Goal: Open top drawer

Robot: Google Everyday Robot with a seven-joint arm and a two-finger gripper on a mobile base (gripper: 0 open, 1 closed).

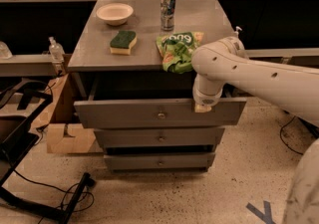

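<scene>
The top drawer sits just under the tabletop, pulled partway out, with its long front running left to right. The gripper is at that front's top edge, well right of the knob, and I honestly can't tell if it's open or clamped. I'd guess the pull goes straight toward the camera.

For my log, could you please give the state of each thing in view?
Top drawer: pulled partly out.
Middle drawer: set back from top drawer.
Bottom drawer: set back likewise.
Gripper: at top drawer's upper edge, right side.
Can: upright.
Bowl: upright.
Sponge: flat, green side up.
Green snack bag: lying crumpled.
</scene>
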